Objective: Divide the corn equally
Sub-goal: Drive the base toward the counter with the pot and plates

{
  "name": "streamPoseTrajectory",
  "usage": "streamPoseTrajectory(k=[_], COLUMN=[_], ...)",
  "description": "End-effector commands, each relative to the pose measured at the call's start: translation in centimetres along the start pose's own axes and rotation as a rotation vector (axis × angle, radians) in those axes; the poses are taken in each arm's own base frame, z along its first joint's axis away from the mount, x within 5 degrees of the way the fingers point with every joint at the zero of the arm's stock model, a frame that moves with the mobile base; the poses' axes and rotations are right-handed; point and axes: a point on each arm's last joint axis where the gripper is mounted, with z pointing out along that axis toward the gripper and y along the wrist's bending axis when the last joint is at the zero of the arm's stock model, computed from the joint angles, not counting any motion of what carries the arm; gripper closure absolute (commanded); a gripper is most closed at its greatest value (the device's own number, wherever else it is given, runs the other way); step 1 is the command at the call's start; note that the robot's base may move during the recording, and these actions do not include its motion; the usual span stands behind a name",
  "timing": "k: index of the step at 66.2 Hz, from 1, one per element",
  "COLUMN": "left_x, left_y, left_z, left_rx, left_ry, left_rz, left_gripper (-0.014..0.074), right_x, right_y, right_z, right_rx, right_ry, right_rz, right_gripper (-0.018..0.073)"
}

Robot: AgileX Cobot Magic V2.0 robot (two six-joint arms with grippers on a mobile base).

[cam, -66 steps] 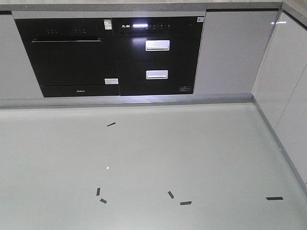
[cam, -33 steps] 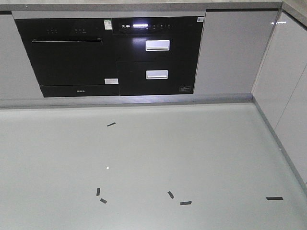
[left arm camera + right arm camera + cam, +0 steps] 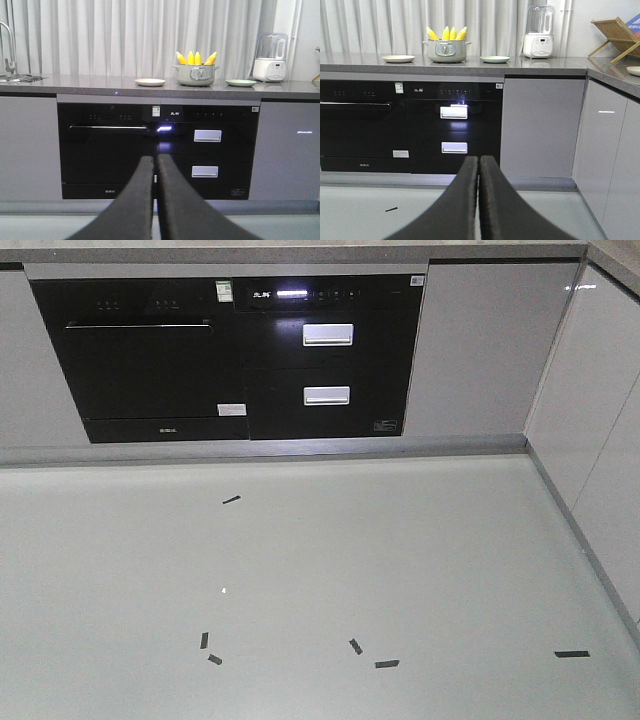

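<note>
The bright-yellow husked corn cobs (image 3: 196, 58) (image 3: 447, 33) were seen standing upright, tapered tips up, in a grey-green round pot (image 3: 196, 75) on the grey stone countertop (image 3: 75, 82). Four could be counted. The pot was flanked by a cream round plate (image 3: 150, 82) and a pale-green round plate (image 3: 240, 83), and nothing was seen rising above either rim. The left gripper (image 3: 155, 159) and the right gripper (image 3: 479, 160) were both held low in front of the cabinets, black fingers pressed together with nothing between them. The cobs lay ahead of and well above both grippers, well apart from either. They sat right of the left arm's line and left of the right arm's, so between the two. Neither arm could be judged clearly nearer. With the long axes vertical, a reach up and forward would be called for, and the jaws would need to be parted first.
</note>
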Motion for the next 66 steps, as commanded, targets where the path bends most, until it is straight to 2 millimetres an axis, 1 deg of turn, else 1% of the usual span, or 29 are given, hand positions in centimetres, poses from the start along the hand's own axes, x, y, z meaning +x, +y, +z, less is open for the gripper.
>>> streamPoseTrajectory(k=[1, 66], left_x=[-1.36, -1.36], left_y=[-0.04, -0.04], left_z=[-0.22, -0.22], left_rx=[0.001, 0.001], left_ry=[-0.111, -0.111], left_rz=[-0.008, -0.008], left_gripper=[0.0603, 0.0603], right_x=[-0.41, -0.4], right_y=[-0.01, -0.01], right_z=[-0.05, -0.05], right_rx=[0.003, 0.003], right_ry=[-0.07, -0.069], right_rz=[-0.007, -0.007], right_gripper=[0.0565, 0.0565])
